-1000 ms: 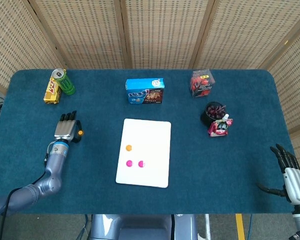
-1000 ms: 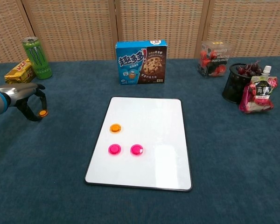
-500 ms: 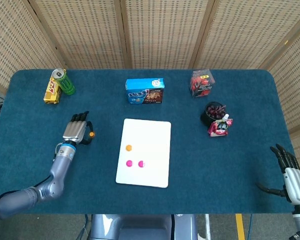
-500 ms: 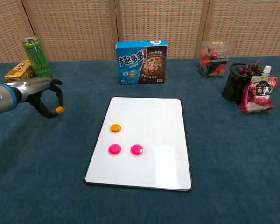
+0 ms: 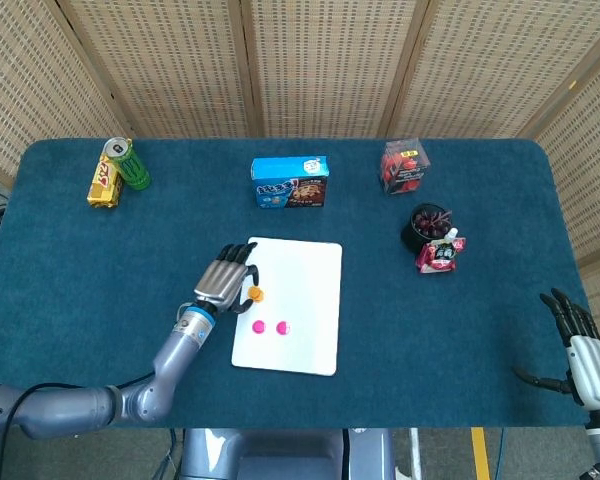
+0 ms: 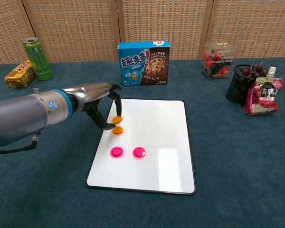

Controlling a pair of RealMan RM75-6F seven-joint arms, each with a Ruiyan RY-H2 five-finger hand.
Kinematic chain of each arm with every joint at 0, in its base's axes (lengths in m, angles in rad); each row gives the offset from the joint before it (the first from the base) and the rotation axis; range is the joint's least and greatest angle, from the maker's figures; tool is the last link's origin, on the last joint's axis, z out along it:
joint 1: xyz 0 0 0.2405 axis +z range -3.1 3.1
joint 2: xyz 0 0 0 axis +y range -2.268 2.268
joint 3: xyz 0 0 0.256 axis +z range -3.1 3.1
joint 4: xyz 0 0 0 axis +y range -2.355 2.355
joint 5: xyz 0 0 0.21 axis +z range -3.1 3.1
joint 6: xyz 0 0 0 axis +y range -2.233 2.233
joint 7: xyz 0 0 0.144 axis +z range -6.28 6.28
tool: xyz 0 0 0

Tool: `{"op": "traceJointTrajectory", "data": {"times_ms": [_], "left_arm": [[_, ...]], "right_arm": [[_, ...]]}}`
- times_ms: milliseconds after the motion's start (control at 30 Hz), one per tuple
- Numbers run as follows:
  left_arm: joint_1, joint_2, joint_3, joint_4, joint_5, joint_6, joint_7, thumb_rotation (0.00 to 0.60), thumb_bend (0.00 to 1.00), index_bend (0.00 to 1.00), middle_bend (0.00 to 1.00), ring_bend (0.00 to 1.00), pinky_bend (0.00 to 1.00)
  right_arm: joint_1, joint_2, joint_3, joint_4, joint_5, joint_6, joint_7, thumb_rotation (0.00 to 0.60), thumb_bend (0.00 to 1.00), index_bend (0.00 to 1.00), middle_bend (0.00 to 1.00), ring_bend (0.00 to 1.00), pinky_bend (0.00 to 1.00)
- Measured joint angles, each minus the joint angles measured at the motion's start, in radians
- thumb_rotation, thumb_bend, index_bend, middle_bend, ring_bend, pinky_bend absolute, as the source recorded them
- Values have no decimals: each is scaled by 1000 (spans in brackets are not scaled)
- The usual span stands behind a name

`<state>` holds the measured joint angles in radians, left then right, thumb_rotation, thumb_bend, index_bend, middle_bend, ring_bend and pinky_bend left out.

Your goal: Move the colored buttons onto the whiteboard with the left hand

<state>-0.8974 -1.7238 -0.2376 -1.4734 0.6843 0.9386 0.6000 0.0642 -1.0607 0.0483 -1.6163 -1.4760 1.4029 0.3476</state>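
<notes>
My left hand (image 6: 100, 107) hovers over the left edge of the whiteboard (image 6: 156, 128) and pinches an orange button (image 6: 117, 119) between thumb and a finger. Right below it a second orange button (image 6: 117, 130) lies on the board. Two pink buttons (image 6: 116, 152) (image 6: 139, 152) lie side by side lower on the board. In the head view the left hand (image 5: 225, 278) reaches over the board's (image 5: 305, 300) left side. My right hand (image 5: 580, 342) hovers at the table's right front corner, fingers apart, holding nothing.
A green can (image 6: 37, 59) and a yellow packet (image 6: 20, 74) stand at the back left. A blue cookie box (image 6: 143, 63) is behind the board. A clear box of red items (image 6: 217, 60), a black cup of grapes (image 6: 244, 84) and a pink pouch (image 6: 262, 96) sit at the right.
My left hand has carried the orange button rightward from the bare cloth at the left to above the whiteboard's left edge. The right hand has stayed still.
</notes>
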Motion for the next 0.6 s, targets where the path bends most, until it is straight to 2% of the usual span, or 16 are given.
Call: {"op": "traceJointTrajectory", "data": {"times_ms": [333, 600], "left_arm": [[-74, -115, -26, 110, -110, 12, 52, 600, 339, 515, 0, 0, 0], [-90, -135, -30, 138, -126, 3, 50, 600, 338, 515, 0, 0, 0]], "right_arm": [[1, 1, -1, 1, -1, -2, 7, 600, 41, 0, 0, 0, 0], [1, 2, -1, 0, 0, -3, 8, 600, 42, 0, 0, 0, 0]]}}
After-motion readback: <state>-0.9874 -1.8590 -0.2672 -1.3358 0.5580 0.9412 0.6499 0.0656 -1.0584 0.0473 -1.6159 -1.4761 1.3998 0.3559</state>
